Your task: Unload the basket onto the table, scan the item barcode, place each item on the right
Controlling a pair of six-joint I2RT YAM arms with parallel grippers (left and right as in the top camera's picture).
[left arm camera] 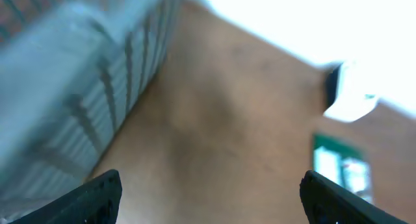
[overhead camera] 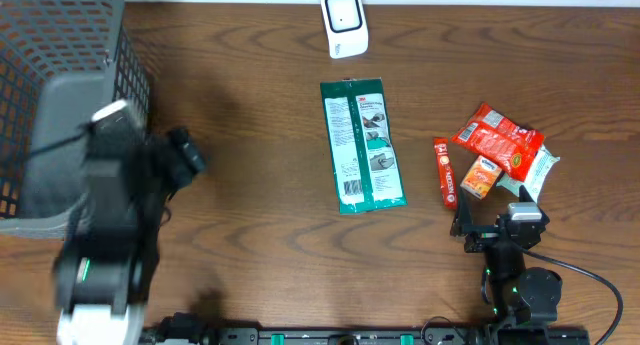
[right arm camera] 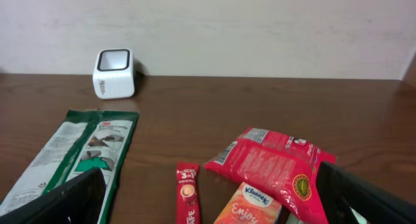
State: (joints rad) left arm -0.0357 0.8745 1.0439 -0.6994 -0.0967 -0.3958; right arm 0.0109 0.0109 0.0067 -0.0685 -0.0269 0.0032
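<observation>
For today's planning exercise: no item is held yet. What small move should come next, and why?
Probably swing the left gripper toward the green packet: it is open and empty, and the packet lies flat nearest the scanner.

I see a table [overhead camera: 250,105] of dark wood grain with a smooth, faintly sheened finish. The scanner [overhead camera: 343,23] looks like glossy white plastic, the green packet [overhead camera: 362,145] and red bag [overhead camera: 500,143] like shiny film, the basket [overhead camera: 60,35] like matt grey plastic.
</observation>
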